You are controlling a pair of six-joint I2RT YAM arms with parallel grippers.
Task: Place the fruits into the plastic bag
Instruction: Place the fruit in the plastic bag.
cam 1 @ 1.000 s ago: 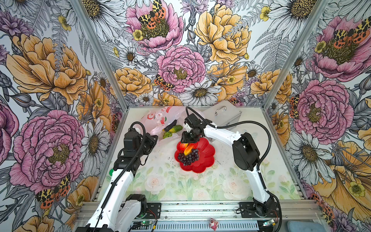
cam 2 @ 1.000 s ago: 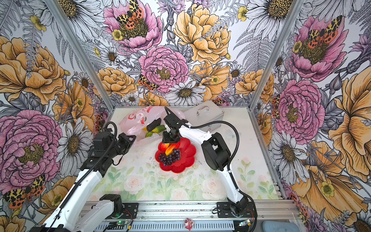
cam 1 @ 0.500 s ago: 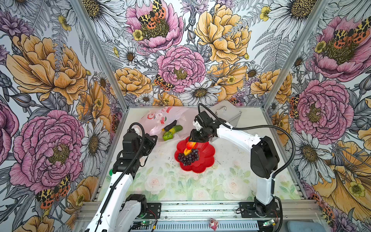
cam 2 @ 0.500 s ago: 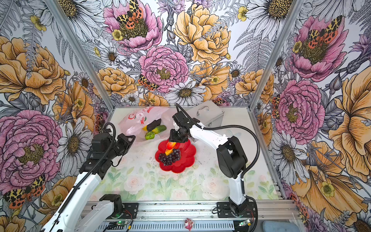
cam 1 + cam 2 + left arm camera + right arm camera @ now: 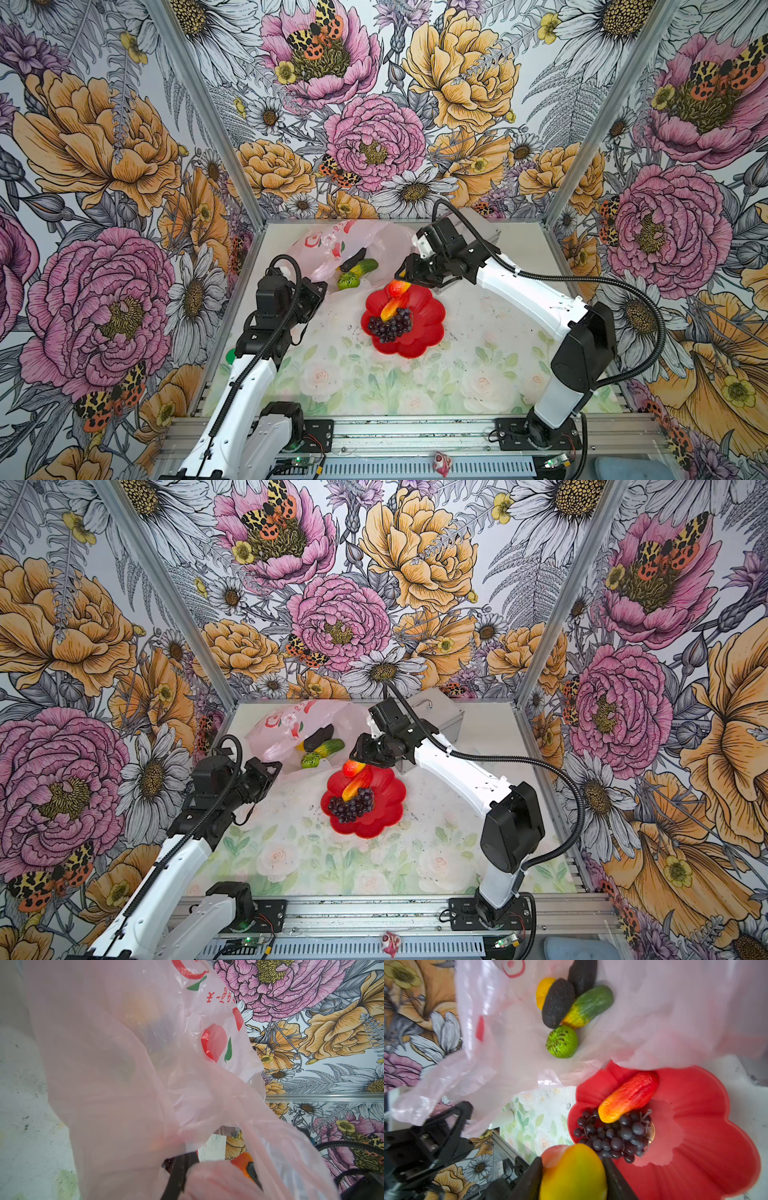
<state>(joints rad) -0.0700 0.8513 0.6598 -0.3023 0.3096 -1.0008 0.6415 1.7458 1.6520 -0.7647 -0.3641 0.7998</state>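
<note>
Grapes [image 5: 390,326] and mango [image 5: 390,308] lie in red dish [image 5: 426,332] beside bag [image 5: 322,249].

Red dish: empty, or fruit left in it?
Not empty. One mango and the grape bunch lie in the red dish; the right gripper holds a second mango at its rim.

- Bag [image 5: 386,243] mouth faces the dish [image 5: 432,328]; lime [image 5: 348,281], long fruit [image 5: 363,267] and avocado [image 5: 353,261] lie in the opening.
- Left gripper [image 5: 320,289], clamped on the bag edge, stands at the mouth's left side.
- Right gripper [image 5: 402,279], gripping a mango [image 5: 397,288], hangs over the dish's far rim, near the mouth.
- Case [image 5: 449,717] stands at the back, behind the right arm.
- Table [image 5: 490,365] right of the dish lies bare.
</note>
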